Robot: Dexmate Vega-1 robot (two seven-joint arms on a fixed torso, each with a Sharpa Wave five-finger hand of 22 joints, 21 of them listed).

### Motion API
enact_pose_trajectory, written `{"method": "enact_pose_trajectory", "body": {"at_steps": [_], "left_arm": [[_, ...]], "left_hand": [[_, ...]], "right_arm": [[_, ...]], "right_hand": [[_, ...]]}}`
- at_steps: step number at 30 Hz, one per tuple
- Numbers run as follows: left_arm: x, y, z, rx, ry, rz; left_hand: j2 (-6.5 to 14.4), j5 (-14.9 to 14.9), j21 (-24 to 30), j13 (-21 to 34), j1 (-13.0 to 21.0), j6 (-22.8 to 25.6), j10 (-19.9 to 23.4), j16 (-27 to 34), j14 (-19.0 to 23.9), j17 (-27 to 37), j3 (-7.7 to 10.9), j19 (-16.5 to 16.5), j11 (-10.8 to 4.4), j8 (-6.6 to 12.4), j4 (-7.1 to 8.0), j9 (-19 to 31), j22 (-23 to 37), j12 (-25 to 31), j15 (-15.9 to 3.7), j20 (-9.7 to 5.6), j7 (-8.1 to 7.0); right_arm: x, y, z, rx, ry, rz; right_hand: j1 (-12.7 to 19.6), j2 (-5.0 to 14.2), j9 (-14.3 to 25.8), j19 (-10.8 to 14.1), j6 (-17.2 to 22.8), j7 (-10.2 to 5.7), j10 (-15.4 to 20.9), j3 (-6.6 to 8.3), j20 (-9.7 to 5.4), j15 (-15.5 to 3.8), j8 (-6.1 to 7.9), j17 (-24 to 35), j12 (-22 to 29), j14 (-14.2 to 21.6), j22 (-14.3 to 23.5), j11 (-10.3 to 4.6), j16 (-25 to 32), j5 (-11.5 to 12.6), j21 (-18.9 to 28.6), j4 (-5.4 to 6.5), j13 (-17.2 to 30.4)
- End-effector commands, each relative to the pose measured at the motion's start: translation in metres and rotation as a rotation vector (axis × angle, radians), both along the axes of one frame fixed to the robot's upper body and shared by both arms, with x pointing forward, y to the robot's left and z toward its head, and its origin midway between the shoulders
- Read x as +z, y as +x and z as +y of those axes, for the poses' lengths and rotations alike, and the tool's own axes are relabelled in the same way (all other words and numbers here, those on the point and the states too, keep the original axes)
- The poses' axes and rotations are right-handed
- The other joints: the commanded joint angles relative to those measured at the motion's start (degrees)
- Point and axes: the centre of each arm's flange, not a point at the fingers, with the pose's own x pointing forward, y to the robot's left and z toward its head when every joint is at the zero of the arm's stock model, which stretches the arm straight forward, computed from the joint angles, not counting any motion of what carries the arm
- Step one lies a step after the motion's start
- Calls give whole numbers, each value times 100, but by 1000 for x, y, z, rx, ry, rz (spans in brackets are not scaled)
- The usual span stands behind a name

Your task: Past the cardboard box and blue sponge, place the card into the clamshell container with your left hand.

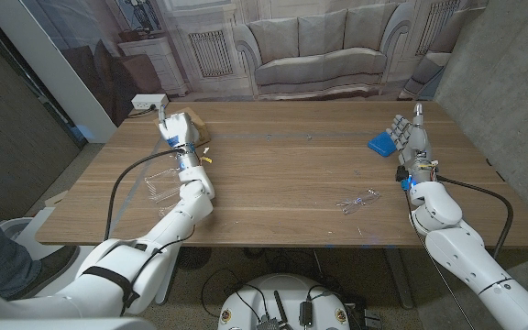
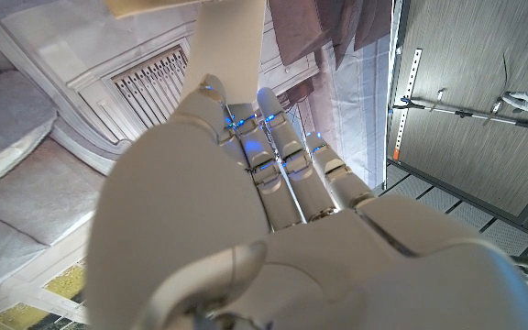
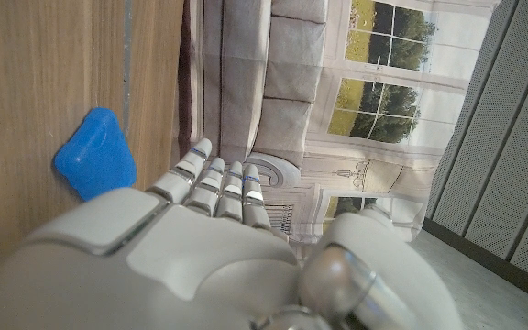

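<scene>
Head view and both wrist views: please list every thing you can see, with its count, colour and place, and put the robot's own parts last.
table: one, brown wood, centre.
blue sponge: one, blue, far right, beside the right hand.
cardboard box: one, tan, far left, behind the left hand.
clamshell container: one, clear, left edge.
clear plastic piece: one, transparent, near right.
power strip: one, white, beyond the far left corner.
left hand: one, white, raised by the box; grip unclear.
right hand: one, white, open, upright.

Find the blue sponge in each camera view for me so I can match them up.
Head view: blue sponge lies on the table's right side, just left of the right hand.
Right wrist view: it lies left of that hand's fingertips.
Left wrist view: none.
Shared landmark: the right hand.
</scene>
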Motion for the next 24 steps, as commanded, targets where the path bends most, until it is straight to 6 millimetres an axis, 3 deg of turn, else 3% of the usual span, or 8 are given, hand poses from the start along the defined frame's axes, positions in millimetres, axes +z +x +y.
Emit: {"method": "enact_pose_trajectory", "body": {"at_steps": [1,24], "left_arm": [[5,-8,-1,14,9,-20],[27,-31,-6,1,-1,-58]], "left_hand": [[-15,-4,-4,35,55,-7,32,-20,67,8,52,56,52,1,1,25,-1,45,-391,-512,40],[-32,-10,-9,97,48,-9,34,-30,131,9,105,95,58,-22,15,30,1,38,-389,-478,60]], "right_arm": [[-1,-4,-4,-11,6,-5],[3,-18,-15,-47,6,-17]], "right_hand": [[27,36,13,37,51,-17,54,-45,-24,22,-13,21,2,36,11,23,-32,-2,-37,-19,28],[33,53,13,40,55,-17,54,-55,-21,20,-13,21,0,39,12,34,-33,-6,-52,-22,29]]}}
